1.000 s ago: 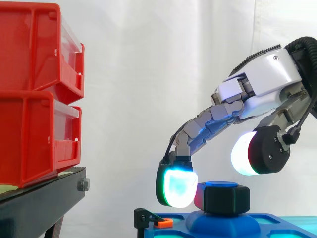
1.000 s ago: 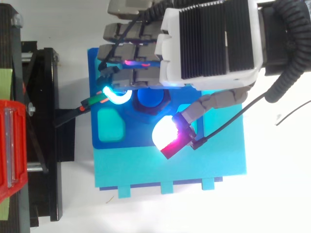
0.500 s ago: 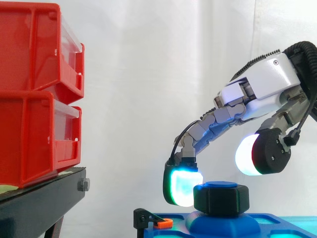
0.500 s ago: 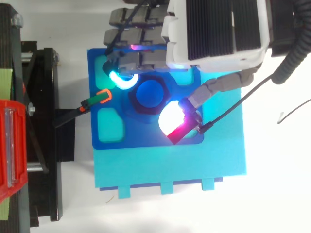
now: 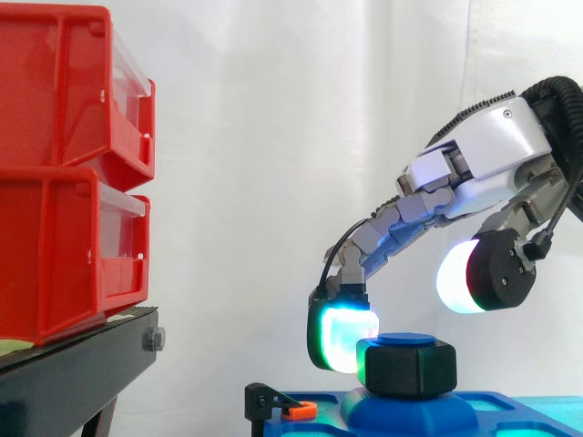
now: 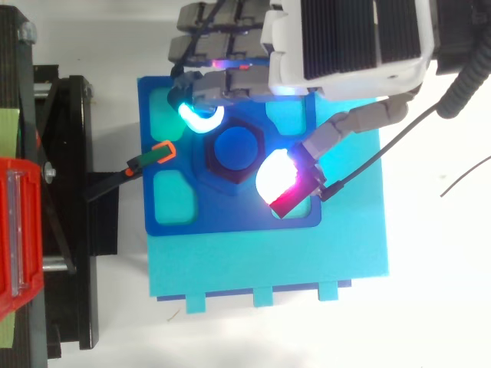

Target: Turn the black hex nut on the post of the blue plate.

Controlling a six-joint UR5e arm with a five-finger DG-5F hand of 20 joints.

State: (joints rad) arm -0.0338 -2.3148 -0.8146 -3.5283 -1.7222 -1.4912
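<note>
Side view, item log, as I read it from the remote desk.

1. Hand (image 5: 492, 146): entered from the right, palm high, fingers arched down and fwd. Cyan-green finger pad (image 5: 346, 332) sat low at the nut's left side, touching or just beside it; I couldn't tell which. Thumb pad (image 5: 455, 278) glowed white, hung above and right of the nut, apart from it. Thumb spread wide from the fingers, nothing gripped.
2. Black hex nut (image 5: 405, 364): seated on the post (image 5: 405, 339), whose blue cap showed just above the nut. Post rose from a domed boss on the blue plate (image 5: 510, 405).
3. Red bins (image 5: 64, 173): two, stacked, on the black stand (image 5: 73, 373), far left, well apart from the plate.
4. Orange clip (image 5: 301, 410): on a small black bracket at the plate's left edge.
5. White curtain (image 5: 273, 137): bkgd.

Top view, same items.

1. Hand (image 6: 345, 38): came in from the upper right, over the plate's upper part. Cyan pad (image 6: 199, 119) lay at the nut's upper left; thumb pad (image 6: 272, 176), white with a magenta-red edge, overlapped its lower-right corner.
2. Nut (image 6: 230, 178): ringed the round post cap (image 6: 236, 149), near the plate's centre.
3. Blue plate (image 6: 230, 218): had cyan pockets (image 6: 175, 195) round the nut and lay on a cyan base (image 6: 268, 268).
4. Orange clip (image 6: 163, 151): left of the nut, near the stand (image 6: 69, 192).
</note>
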